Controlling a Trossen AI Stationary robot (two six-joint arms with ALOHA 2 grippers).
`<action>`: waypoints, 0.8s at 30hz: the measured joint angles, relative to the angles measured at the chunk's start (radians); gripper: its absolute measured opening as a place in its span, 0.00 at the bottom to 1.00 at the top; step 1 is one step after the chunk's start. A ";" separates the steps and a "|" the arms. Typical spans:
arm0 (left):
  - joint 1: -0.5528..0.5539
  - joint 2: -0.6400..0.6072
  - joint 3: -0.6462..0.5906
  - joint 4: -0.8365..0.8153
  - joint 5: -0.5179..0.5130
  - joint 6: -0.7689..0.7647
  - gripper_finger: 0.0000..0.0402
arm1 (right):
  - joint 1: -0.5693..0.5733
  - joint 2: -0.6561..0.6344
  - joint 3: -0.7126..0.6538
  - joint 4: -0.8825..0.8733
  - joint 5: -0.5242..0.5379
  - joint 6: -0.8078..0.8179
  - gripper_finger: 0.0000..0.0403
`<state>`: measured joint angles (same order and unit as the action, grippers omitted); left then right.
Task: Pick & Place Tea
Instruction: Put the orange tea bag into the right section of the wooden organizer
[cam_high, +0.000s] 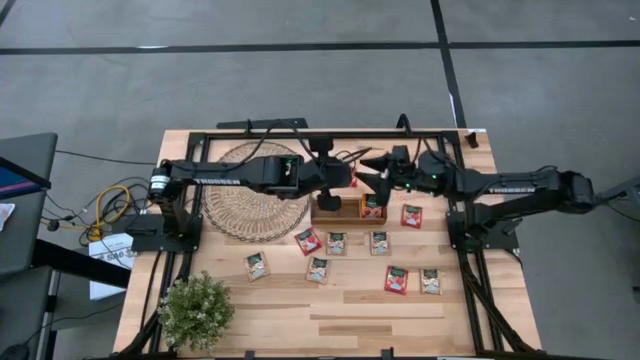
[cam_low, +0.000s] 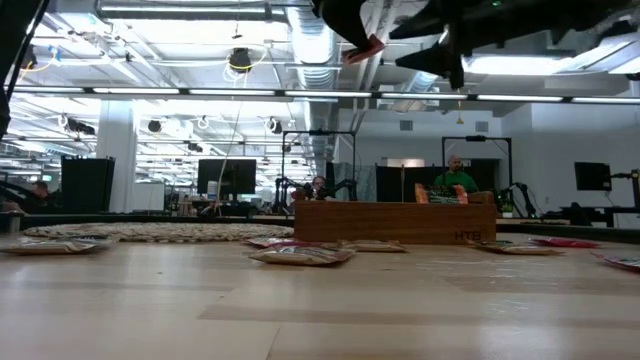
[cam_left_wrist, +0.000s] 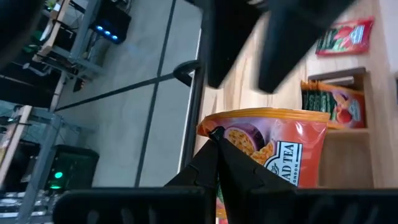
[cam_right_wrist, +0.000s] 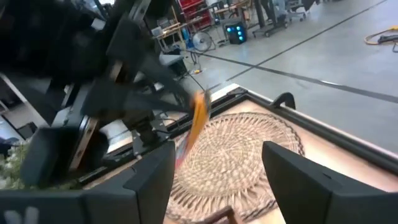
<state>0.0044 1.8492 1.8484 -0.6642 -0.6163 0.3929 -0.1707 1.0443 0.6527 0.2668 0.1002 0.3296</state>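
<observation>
Left wrist view showed an orange tea sachet (cam_left_wrist: 273, 146) pinched at one edge by the left pincer (cam_left_wrist: 217, 140), held in the air above the wooden tray (cam_high: 345, 208). It was judged light, thin and floppy, best gripped near a sealed edge. The right pincer (cam_right_wrist: 217, 165) was partly open facing it; other sachets (cam_high: 318, 269) lay on the surface (cam_high: 300, 320).

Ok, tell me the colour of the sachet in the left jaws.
Red-orange tea sachet, clearest in the left wrist view.
</observation>
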 joint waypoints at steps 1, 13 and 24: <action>-0.004 0.000 0.000 -0.010 -0.013 0.000 0.00 | -0.010 0.012 0.015 -0.004 -0.017 -0.002 0.58; -0.020 0.000 0.000 -0.065 -0.043 0.004 0.00 | -0.063 0.160 0.191 -0.165 -0.156 -0.076 0.57; -0.019 0.000 0.000 -0.109 -0.044 -0.002 0.00 | -0.079 0.185 0.230 -0.180 -0.157 -0.102 0.56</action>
<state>-0.0151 1.8492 1.8484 -0.7731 -0.6601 0.3904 -0.2501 1.2293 0.8825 0.0864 -0.0570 0.2276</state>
